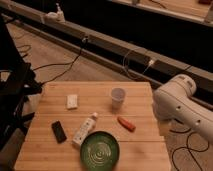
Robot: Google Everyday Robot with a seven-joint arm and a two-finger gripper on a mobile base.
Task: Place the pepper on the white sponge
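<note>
**Pepper on the surface, tool out of sight**

Take the green bowl (pixel 100 149) at the near edge of the wooden surface (pixel 145 146) as your landmark.

The pepper (pixel 126 123) lies flat just beyond the bowl's far right rim, close to it but not touching. It is set at a slant, one end toward the far left and the other toward the near right. Nothing holds it.

The sponge (pixel 72 101) sits beyond the bowl and to its left, well apart from the pepper. It lies flat with nothing on top.

You see only the white arm (pixel 176 102), which stands to the right of the bowl, past the surface's right edge. It runs off toward the lower right corner of the view. The tool itself does not show, so you cannot tell whether it is open, closed or gripping anything. Of the task's two things, the pepper is the one nearer the arm; the sponge is on the bowl's other side.

A white bottle (pixel 85 129) lies slanted just off the bowl's far left rim. A black device (pixel 59 131) lies further left of the bowl. A cup (pixel 118 96) stands upright beyond the bowl, past the pepper.
</note>
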